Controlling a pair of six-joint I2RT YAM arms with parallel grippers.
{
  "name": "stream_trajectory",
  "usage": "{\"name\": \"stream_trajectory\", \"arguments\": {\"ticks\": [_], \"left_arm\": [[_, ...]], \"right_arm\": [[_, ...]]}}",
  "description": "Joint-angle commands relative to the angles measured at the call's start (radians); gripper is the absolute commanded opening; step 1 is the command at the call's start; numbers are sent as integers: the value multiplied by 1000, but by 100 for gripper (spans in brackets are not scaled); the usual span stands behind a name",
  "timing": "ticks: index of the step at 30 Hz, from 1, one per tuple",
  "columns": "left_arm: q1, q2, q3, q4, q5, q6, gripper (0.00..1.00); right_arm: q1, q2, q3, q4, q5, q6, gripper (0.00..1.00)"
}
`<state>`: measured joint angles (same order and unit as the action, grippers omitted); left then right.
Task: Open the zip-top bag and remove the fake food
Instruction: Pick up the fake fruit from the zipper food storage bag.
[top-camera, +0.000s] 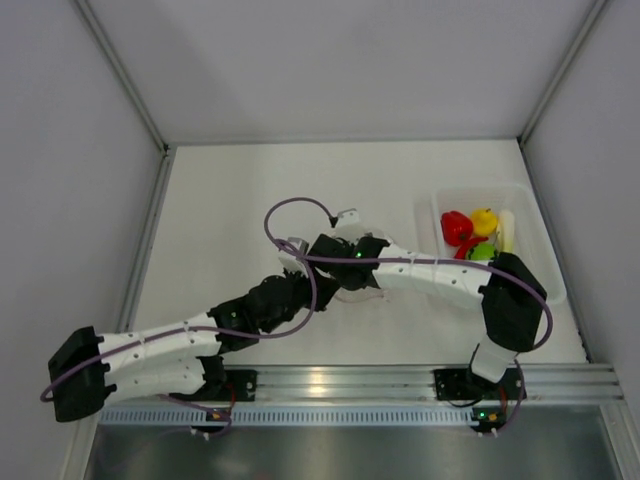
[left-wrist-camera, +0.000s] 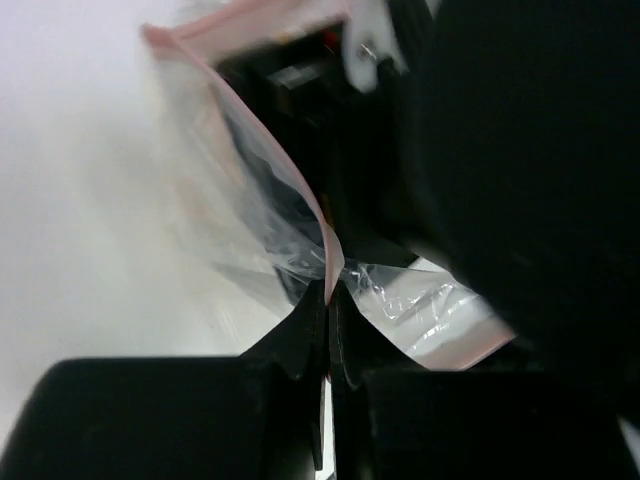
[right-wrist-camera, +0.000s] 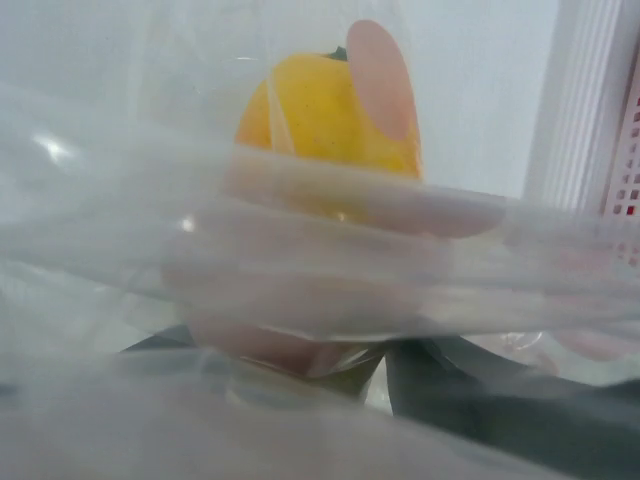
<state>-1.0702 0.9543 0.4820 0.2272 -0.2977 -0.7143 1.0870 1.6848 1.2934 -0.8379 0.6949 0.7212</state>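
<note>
The left pincer (left-wrist-camera: 330, 300) pinches the zip-top bag (left-wrist-camera: 250, 205) — pink-edged.

Table (top-camera: 230, 190) open left, tray (top-camera: 535, 225) (fake food (top-camera: 458, 228)) right

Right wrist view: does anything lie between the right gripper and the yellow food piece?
Yes. Folds of the clear bag stretch across the view in front of the yellow piece; the left gripper pinches the bag's edge.

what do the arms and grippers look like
White shells with black joints on both: left arm, right arm. A purple cable loops along each. The left gripper has black fingers. A green light glows on the right arm.
</note>
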Motion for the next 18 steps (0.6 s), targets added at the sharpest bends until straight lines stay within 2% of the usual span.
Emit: {"name": "stream_trajectory", "arguments": {"ticks": [1,4,8,18], "left_arm": [[-77,27,67,75,5,64,0],[-82,50,63,75,-21,46,0],[-94,75,58,72,-72,21,0],[-96,87,-3,73,-176,-65,0]], "right_arm": [[11,29,78,7,29,64,0],[1,45,105,-42,31,78,0],[-59,38,106,-66,-55,38,0],[-91,-114,35,-118,-81,7,0]]}}
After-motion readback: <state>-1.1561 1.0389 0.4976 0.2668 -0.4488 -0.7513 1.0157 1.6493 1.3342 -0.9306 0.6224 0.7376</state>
